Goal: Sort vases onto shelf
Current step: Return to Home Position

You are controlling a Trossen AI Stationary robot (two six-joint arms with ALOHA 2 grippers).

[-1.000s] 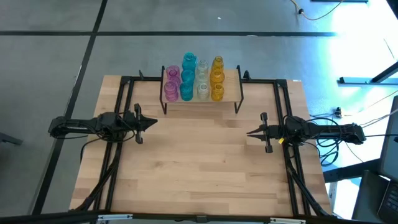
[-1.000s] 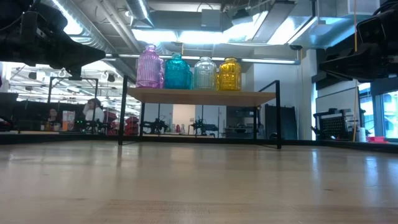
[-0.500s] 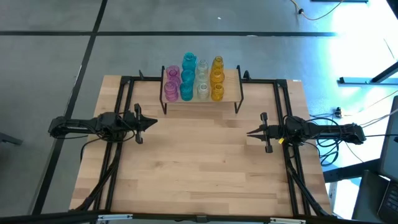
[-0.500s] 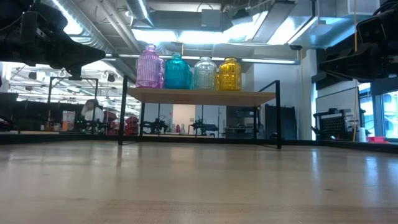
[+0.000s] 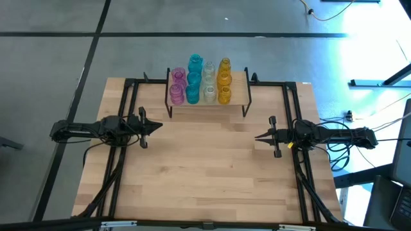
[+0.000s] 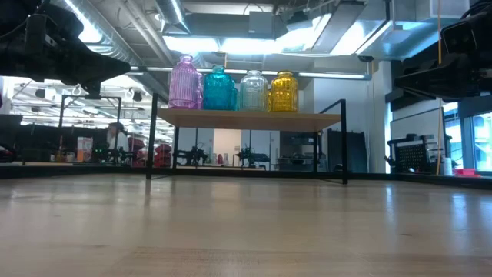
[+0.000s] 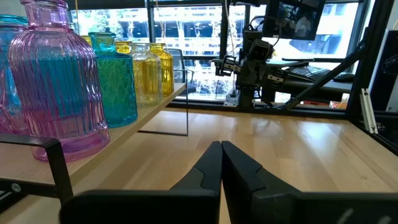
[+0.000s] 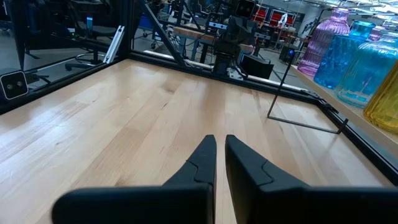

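Wooden tabletop (image 5: 205, 173) lies bare between our two arms: left gripper (image 5: 158, 127) pinched shut and empty, right gripper (image 5: 257, 136) closed too, holding nothing. Ahead of both, between them at the far edge, the shelf (image 5: 239, 97) carries the vases (image 5: 199, 82) in pink, teal, clear and amber rows.

vases (image 5: 200, 80): ribbed pink, teal, clear, amber | shelf (image 6: 250, 119): light wood, black legs

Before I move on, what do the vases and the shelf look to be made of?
The vases: likely tinted glass, see-through, glossy and ribbed. The shelf: pale matte wood board, visible grain, on thin black legs that are probably metal.
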